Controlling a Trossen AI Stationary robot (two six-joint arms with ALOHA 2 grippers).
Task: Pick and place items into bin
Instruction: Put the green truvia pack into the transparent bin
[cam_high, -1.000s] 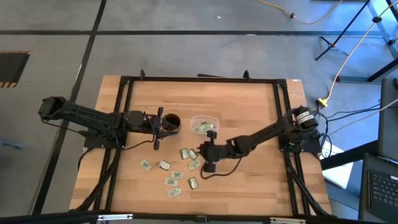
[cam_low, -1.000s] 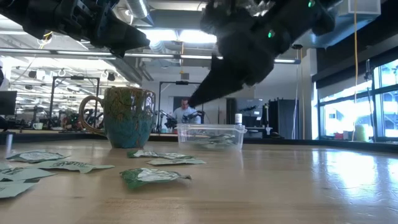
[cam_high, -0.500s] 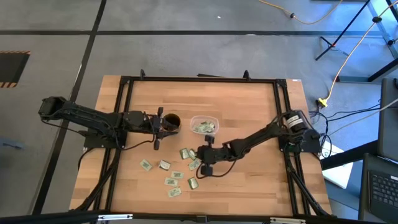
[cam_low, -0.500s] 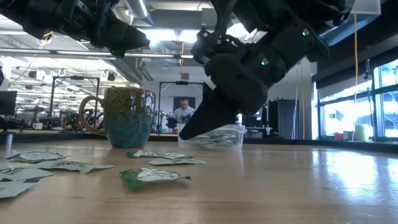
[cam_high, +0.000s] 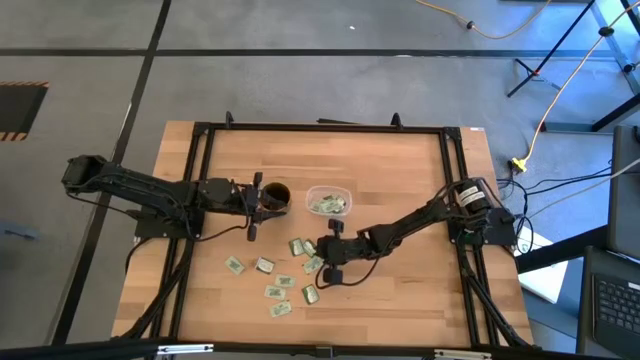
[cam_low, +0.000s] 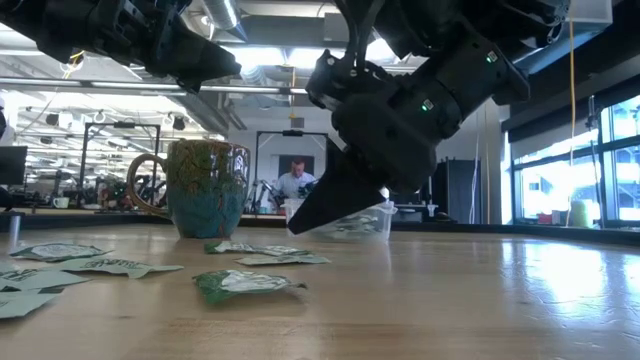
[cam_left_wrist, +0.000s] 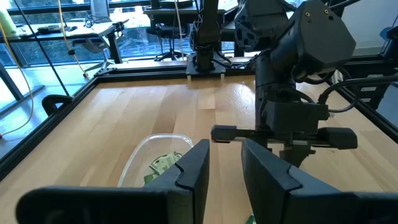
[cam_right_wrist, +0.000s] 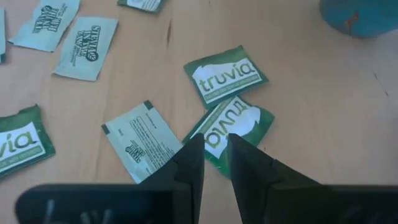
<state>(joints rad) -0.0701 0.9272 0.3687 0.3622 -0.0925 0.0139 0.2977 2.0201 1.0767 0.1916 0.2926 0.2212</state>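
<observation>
— Since half a second ago, has anything moved?
— Right gripper (cam_right_wrist: 208, 163) has dipped a little lower over the packets (cam_high: 283, 280); its fingers (cam_right_wrist: 189, 163) sit nearly closed, a narrow gap between them, gripping nothing.
— What lies at the tips?
— Two green packets and one pale one.
— How many loose?
— About ten on the counter (cam_high: 400, 160), overlaps blur the count. More lie in the bin (cam_high: 328, 202), uncountable.
— One mug (cam_low: 205, 187)?
— Yes. Left gripper (cam_left_wrist: 224, 163) hangs above it, fingers slightly parted, empty.

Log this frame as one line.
right gripper: narrow gap, over Truvia packet, empty | left gripper: idle by mug | bin: holds packets | loose packets remain
</observation>
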